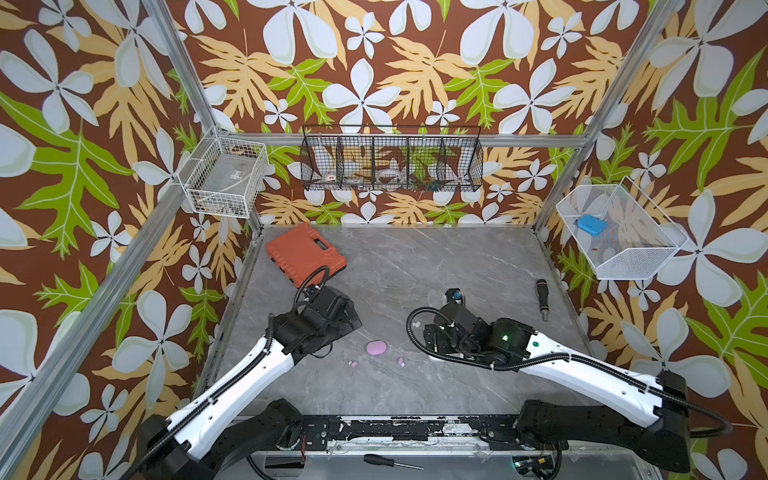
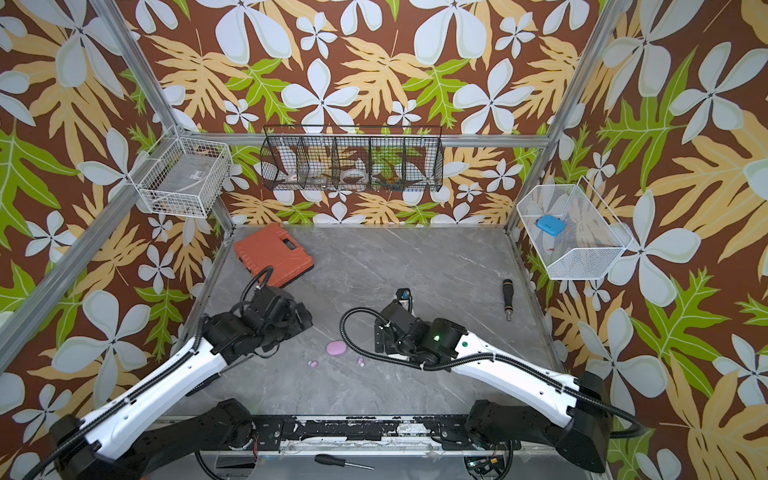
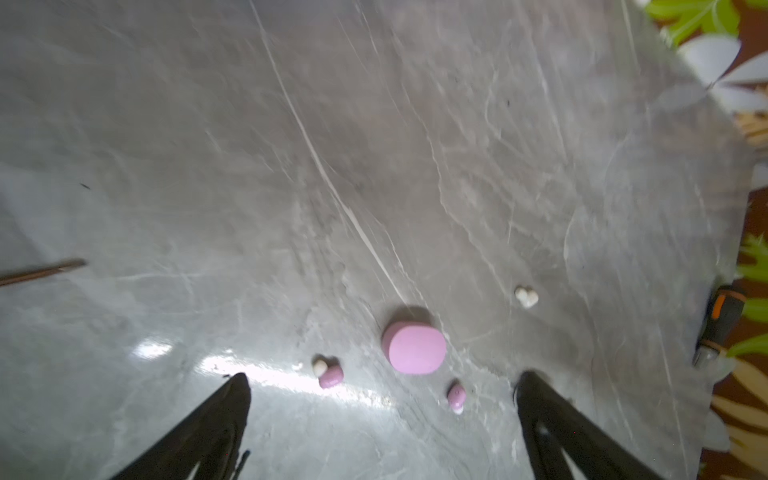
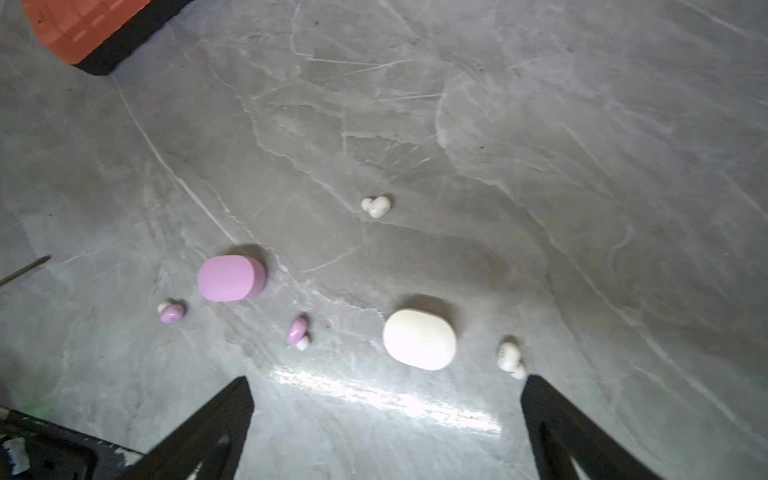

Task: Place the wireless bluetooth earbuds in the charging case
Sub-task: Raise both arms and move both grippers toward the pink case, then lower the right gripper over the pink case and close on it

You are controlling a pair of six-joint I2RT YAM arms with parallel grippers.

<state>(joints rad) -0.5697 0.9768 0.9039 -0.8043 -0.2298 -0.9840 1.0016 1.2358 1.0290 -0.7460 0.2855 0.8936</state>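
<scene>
Both hands hang over the grey bench, fingers spread as wide as they go and holding nothing. Seen from its wrist, the left hand faces the pink charging case. The case lies just ahead of the gap between the fingers, its long axis running roughly from finger to finger and its lid apparently shut. A pink earbud and a second pink earbud lie loose on either side of it, nearer the fingertips. The right hand likewise faces the white charging case, with a white earbud just beside one fingertip and a farther white earbud well beyond. So the left hand looks better placed for the pink set, the right for the white.
</scene>
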